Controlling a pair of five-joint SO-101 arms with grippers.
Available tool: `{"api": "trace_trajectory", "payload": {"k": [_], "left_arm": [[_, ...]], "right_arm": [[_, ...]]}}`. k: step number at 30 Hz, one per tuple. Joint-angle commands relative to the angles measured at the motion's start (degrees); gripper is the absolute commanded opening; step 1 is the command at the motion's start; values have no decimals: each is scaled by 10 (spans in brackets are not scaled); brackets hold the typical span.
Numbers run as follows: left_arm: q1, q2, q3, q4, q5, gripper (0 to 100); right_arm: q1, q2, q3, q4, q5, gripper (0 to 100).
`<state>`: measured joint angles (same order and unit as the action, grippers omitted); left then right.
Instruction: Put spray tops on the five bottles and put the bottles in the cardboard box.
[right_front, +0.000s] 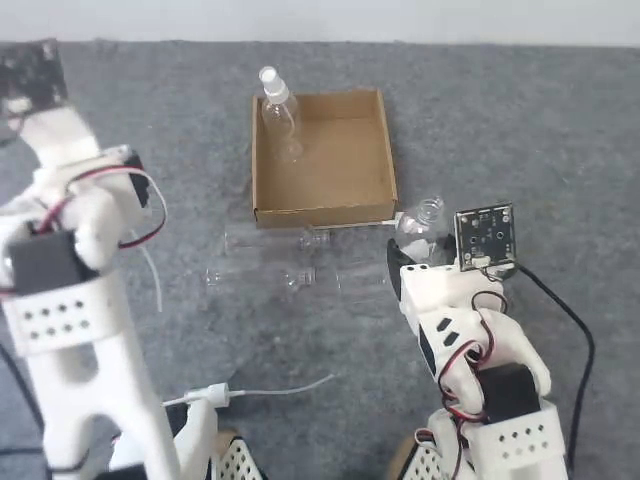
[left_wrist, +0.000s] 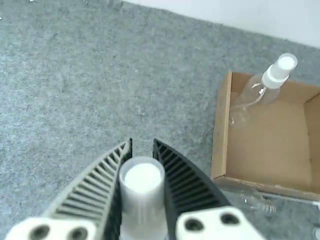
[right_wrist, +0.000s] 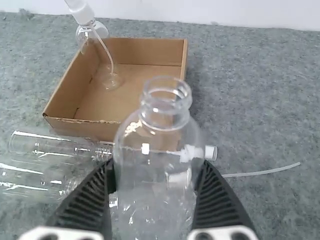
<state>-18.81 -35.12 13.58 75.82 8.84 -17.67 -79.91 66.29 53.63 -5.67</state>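
Left gripper (left_wrist: 142, 146) clamped on white cylindrical spray top (left_wrist: 142, 180), surface's left side. Brown cardboard box (right_front: 325, 212) mid-surface; capped clear plastic bottle (right_front: 280, 115) in its far-left corner. Right gripper (right_wrist: 156, 170) grips upright uncapped clear bottle (right_wrist: 155, 140) at box's near-right corner.

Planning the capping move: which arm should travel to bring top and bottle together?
Left. The left gripper is shut on a spray top. The right gripper holds an open-necked bottle upright near the cardboard box, so it probably serves best as the steady holder.
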Motion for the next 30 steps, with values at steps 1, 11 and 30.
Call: {"api": "trace_trajectory", "payload": {"k": [1, 11, 30], "left_arm": [[8, -99, 73, -78, 29, 10], [30, -222, 184, -115, 98, 10], [105, -470, 296, -172, 240, 10]], "right_arm": [[-4, -15, -5, -12, -4, 7], [-20, -15, -5, -16, -2, 7], [-153, -15, -4, -16, 12, 7]]}}
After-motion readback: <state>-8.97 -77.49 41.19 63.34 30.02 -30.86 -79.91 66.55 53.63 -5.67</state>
